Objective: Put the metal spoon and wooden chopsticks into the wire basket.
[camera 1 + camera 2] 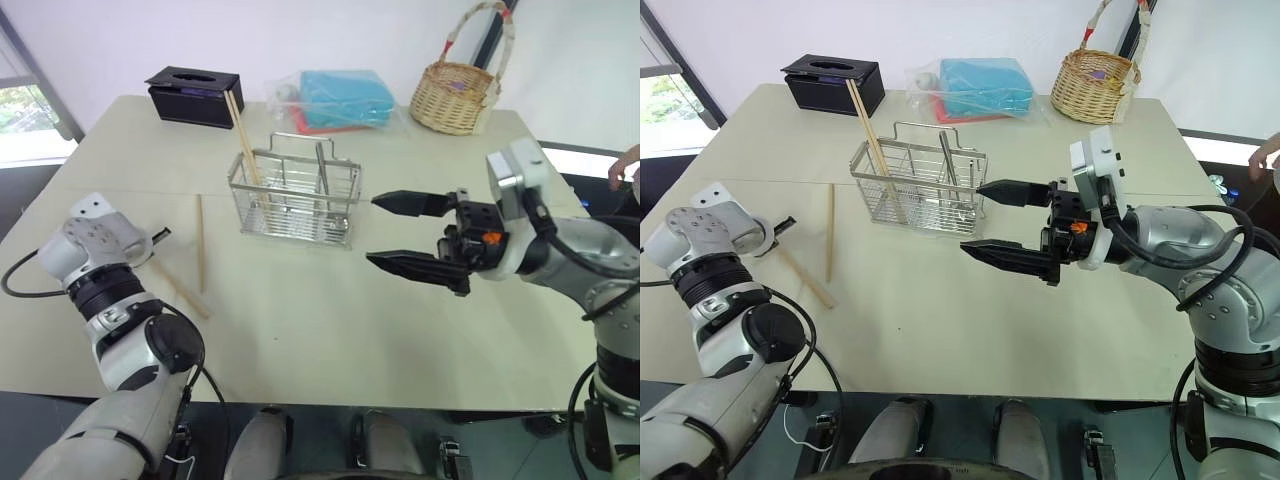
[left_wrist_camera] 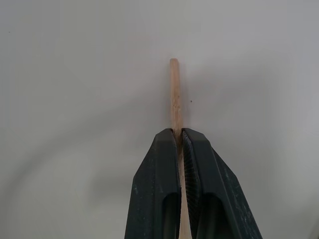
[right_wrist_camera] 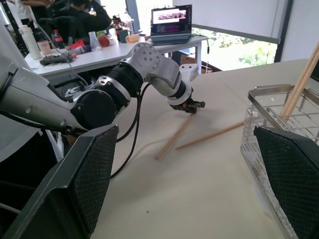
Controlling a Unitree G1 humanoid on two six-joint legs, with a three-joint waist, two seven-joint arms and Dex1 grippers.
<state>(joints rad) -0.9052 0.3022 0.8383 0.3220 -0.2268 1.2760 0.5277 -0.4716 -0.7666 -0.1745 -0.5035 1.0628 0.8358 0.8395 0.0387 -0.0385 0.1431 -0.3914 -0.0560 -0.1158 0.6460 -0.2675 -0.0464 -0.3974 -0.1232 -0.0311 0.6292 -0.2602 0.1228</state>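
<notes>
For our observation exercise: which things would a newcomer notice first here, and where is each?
The right end effector gapes wide above the table's middle, beside the wire basket with chopsticks leaning in it. At the table's left edge, the left end effector is pinched shut on a chopstick lying flat, with another chopstick alongside.

The wire basket (image 1: 295,198) stands mid-table with chopsticks (image 1: 243,140) leaning in its left end. To its left, two more chopsticks (image 1: 200,243) lie on the table (image 1: 330,330). Behind it, from left to right, sit a tissue box (image 1: 194,95), a plastic bag (image 1: 340,100) and a wicker basket (image 1: 455,95).
</notes>
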